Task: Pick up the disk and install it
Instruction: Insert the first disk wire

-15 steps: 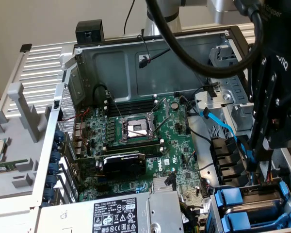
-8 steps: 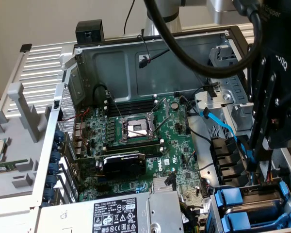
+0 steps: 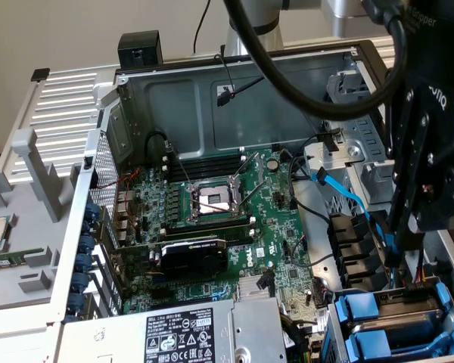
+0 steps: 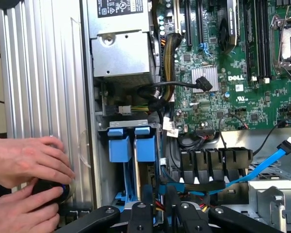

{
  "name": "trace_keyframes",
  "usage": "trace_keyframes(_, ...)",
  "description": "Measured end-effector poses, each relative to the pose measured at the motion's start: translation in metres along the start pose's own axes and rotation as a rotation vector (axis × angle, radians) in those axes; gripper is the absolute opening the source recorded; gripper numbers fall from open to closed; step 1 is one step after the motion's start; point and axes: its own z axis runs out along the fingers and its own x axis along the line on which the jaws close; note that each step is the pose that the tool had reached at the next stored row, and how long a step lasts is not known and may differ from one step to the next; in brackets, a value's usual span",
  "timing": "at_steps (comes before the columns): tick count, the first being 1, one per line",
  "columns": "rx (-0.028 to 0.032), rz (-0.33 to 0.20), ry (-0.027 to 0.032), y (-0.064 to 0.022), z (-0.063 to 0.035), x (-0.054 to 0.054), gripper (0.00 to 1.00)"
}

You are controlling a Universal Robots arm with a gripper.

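Note:
Two blue-handled drive carriers (image 4: 119, 145) (image 4: 146, 146) sit side by side in the drive bay at the case's corner, also seen in the exterior view as blue carriers (image 3: 382, 314) at the lower right. Which of them is the disk I cannot tell. My black gripper (image 4: 160, 206) (image 3: 399, 246) hangs just above the bay, a little off the carriers and touching neither. Its fingers (image 4: 148, 199) stand a narrow gap apart, with red and yellow wires showing between them.
A person's hands (image 4: 24, 182) rest on a dark round object outside the case wall. A blue data cable (image 4: 274, 155) and black connectors (image 4: 213, 162) lie beside the bay. The motherboard (image 3: 219, 219), the power supply (image 3: 181, 336) and a grey side tray (image 3: 23, 227) surround it.

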Motion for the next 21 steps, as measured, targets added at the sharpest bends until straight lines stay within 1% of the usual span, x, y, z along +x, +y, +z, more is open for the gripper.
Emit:
trace_keyframes(2,-0.0006,0.001,-0.0001,0.0000,0.0005,0.000,0.27)
trace_keyframes(3,-0.0022,0.001,0.0001,0.0000,0.0011,0.000,0.27)
trace_keyframes(4,-0.0063,0.002,0.0005,0.0000,0.0018,0.000,0.34)
trace_keyframes(6,-0.0156,0.005,0.0014,0.0000,0.0036,-0.001,0.34)
trace_keyframes(8,-0.0268,0.010,0.0021,-0.0002,0.0053,-0.001,0.34)
trace_keyframes(10,-0.0350,0.014,0.0029,-0.0007,0.0069,-0.002,0.34)
trace_keyframes(11,-0.0382,0.016,0.0033,-0.0012,0.0080,-0.002,0.34)
trace_keyframes(12,-0.0395,0.017,0.0032,-0.0020,0.0090,-0.002,0.34)
trace_keyframes(14,-0.0402,0.017,0.0033,-0.0034,0.0103,-0.002,0.34)
trace_keyframes(15,-0.0419,0.018,0.0033,-0.0040,0.0113,-0.002,0.34)
trace_keyframes(16,-0.0451,0.018,0.0038,-0.0042,0.0118,-0.002,0.34)
trace_keyframes(18,-0.0543,0.021,0.0046,-0.0042,0.0128,-0.003,0.34)
trace_keyframes(19,-0.0573,0.023,0.0048,-0.0042,0.0132,-0.003,0.34)
trace_keyframes(21,-0.0613,0.025,0.0050,-0.0042,0.0140,-0.003,0.34)
